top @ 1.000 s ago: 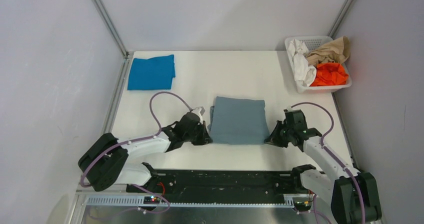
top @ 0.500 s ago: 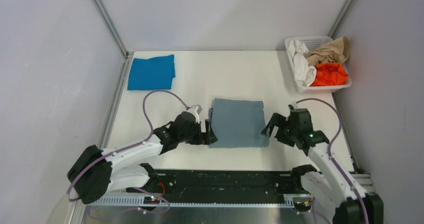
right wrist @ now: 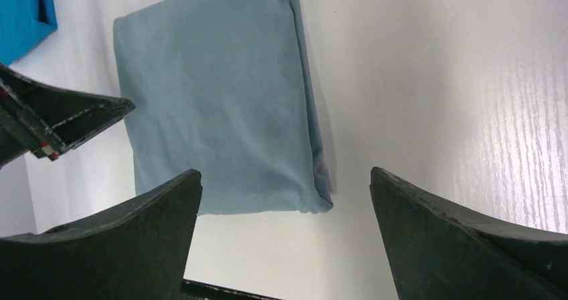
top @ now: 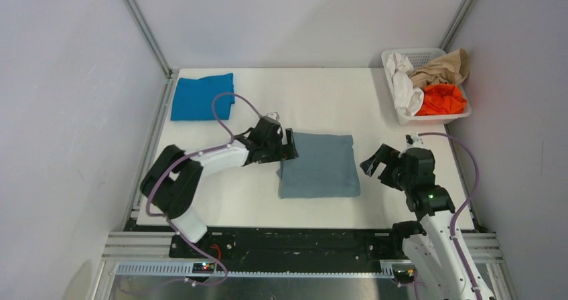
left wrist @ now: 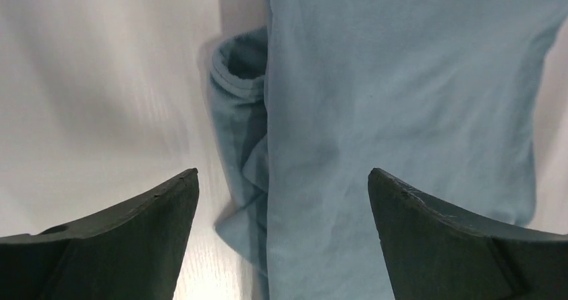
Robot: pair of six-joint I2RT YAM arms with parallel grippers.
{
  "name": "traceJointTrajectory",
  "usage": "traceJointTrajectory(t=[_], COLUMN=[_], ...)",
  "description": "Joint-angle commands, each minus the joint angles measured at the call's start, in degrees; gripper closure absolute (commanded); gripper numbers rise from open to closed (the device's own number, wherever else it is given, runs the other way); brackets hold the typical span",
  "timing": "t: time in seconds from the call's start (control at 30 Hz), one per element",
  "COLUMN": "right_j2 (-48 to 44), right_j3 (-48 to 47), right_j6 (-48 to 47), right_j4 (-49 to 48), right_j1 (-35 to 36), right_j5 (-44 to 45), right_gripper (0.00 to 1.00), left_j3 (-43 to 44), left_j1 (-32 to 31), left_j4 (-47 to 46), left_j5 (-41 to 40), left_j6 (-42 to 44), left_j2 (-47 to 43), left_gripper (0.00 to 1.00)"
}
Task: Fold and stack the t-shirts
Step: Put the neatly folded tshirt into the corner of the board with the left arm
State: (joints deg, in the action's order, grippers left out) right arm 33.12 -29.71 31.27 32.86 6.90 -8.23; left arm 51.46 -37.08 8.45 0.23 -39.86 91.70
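Top view: the grey-blue t-shirt (top: 318,165) lies folded into a near-square pad at mid-surface, nearer the near edge. Its sides run roughly parallel to the surface (top: 321,99) edges, and it is slightly wider left to right, so no clear long axis. The brighter blue t-shirt (top: 201,96) lies folded in the far left corner, long side left to right, well apart from the grey-blue one; the shirts are not stacked. A basket (top: 429,118) in the far right corner holds white, tan and orange cloth.

Left wrist view only: a hemmed, rolled bit of cloth pokes out from under the pad's left edge, where the layers sit uneven. The left fingers (left wrist: 120,246) are spread wide with nothing between them; the top view places them over the pad's far left corner.

Right wrist view only: the pad's right edge shows neat stacked layers. The right fingers (right wrist: 120,240) are also spread wide and hold nothing, sitting over bare surface just off the right edge. A corner of the brighter blue shirt shows at upper left.
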Motion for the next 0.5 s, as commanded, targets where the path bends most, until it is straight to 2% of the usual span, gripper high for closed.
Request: traceJointTrajectory(t=[0.0, 0.23, 0.3, 0.37, 0.4, 0.43, 0.47], right_j2=[2.31, 0.78, 0.38, 0.09, 0.05, 0.13, 0.28], right_j3=[-1.0, 0.37, 0.49, 0.78, 0.88, 0.95, 0.96], right_j6=[-2.49, -3.85, -3.99, -4.09, -4.1, -4.11, -4.11], right_j4=[-0.6, -1.99, -2.16, -2.46, -2.67, -2.77, -2.79], right_j1=[-0.27, -0.37, -0.31, -0.31, -0.3, -0.35, -0.38], right_j5=[-2.19, -2.33, -2.47, -2.7, -2.87, -2.95, -2.87], right_gripper=[0.0, 0.0, 0.0, 0.0, 0.0, 0.0, 0.0], left_j3=[4.82, 7.42, 8.48, 10.08, 10.55, 11.5, 11.97], left_j1=[-0.04, -4.65, -6.63, -8.25, -9.06, -9.37, -9.84], left_j4=[1.4, 3.25, 4.52, 6.95, 7.82, 9.81, 10.83], left_j5=[2.12, 1.85, 0.42, -3.65, -6.49, -8.24, -11.55], left_j6=[0.95, -0.49, -0.62, -1.12, -1.37, -1.81, -1.94], left_j2=[5.85, 11.89, 13.71, 15.57, 16.12, 16.99, 17.27], left_gripper=[0.0, 0.1, 0.18, 0.31, 0.43, 0.49, 0.6])
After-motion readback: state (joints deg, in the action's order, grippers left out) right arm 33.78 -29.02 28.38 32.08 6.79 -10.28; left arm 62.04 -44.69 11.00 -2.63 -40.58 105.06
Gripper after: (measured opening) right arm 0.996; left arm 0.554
